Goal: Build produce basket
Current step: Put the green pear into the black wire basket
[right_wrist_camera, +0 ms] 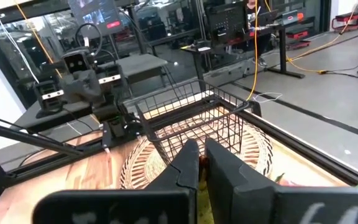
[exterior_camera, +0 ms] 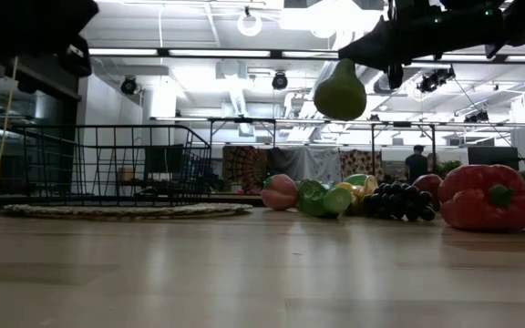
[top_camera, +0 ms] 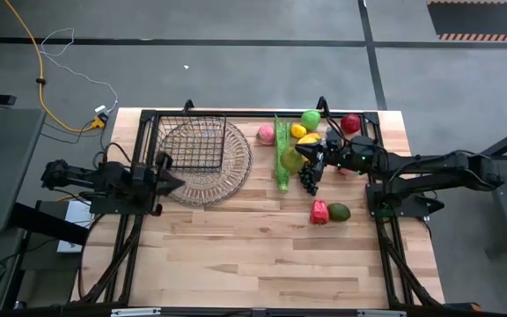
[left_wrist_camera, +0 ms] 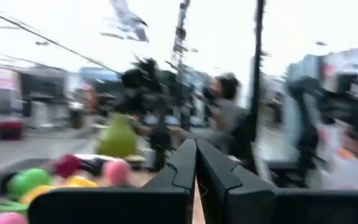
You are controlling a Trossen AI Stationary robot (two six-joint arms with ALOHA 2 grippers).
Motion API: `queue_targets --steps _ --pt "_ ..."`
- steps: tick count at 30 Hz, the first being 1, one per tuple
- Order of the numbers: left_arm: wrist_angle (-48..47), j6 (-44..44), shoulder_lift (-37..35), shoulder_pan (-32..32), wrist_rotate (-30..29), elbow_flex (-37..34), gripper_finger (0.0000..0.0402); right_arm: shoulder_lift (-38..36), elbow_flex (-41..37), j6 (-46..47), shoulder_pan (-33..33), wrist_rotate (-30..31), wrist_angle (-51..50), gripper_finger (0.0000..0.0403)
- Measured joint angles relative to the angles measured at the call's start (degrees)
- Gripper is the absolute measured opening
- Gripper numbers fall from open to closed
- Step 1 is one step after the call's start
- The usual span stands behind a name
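While the pear (exterior_camera: 340,89) hangs pinched in the right gripper (top_camera: 311,159) above the produce pile (top_camera: 311,141), we judge the carry should stay high enough to clear the basket (top_camera: 194,141) wall, then release low inside; the basket sits empty on the wicker tray (top_camera: 202,180), well apart; the left gripper (top_camera: 172,181), fingers pressed together, moves at the tray's edge and could crowd the drop; pepper (exterior_camera: 486,197) and grapes (exterior_camera: 399,200) lie clear.

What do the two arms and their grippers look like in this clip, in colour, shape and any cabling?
Both arms are dark, near black, built of jointed tubular segments on black frame mounts. The left gripper and right gripper each end in two dark, angular fingers with flat, tapering faces. Black cables loop along both arms, and small green lights show on the right gripper.
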Motion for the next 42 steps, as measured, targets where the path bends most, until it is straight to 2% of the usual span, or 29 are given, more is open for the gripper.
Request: queue_targets --steps 4,7,14,18,22,24,29,31,34,39,42 --pt "2.2 -0.3 3.7 0.0 -6.5 0.0 0.0013 1.8 0.0 0.0 0.0 0.1 2.7 0.0002" --pt "2.3 -2.2 9.4 0.0 -9.4 1.2 0.0043 4.4 0.0 0.0 0.0 0.0 6.8 0.0002" --pt "5.0 -3.0 25.0 0.1 -11.5 7.2 0.017 7.1 0.4 0.0 -0.8 -1.4 9.5 0.0002" --pt "7.0 -4.9 33.4 0.1 -17.2 11.0 0.0239 7.1 2.0 -0.2 -0.7 -2.7 7.6 0.0002" --pt "7.4 -5.3 40.9 0.1 -24.2 14.9 0.0288 7.1 2.1 -0.6 -0.7 -3.8 7.3 0.0002" --pt "7.4 -5.3 44.3 0.6 -25.6 17.1 0.03 7.1 2.1 -0.7 -0.7 -4.1 7.3 0.0002" --pt "6.8 -3.7 51.4 2.5 -16.7 22.1 0.0305 7.1 2.1 -0.8 -0.7 -4.9 7.3 0.0002" --pt "6.1 -1.5 53.6 2.9 -15.3 23.5 0.0305 7.1 2.1 -0.4 -0.7 -5.4 7.3 0.0002" --pt "6.3 0.4 55.9 3.5 -17.2 24.4 0.0305 7.1 2.1 -0.4 -0.3 -6.1 7.3 0.0002" --pt "12.6 1.2 58.4 5.4 -24.5 24.5 0.0305 7.6 2.1 -1.4 1.3 -6.1 9.5 0.0002" --pt "14.9 -0.2 60.5 7.1 -24.0 24.5 0.0305 9.6 2.1 -2.5 2.4 -6.2 12.3 0.0002"
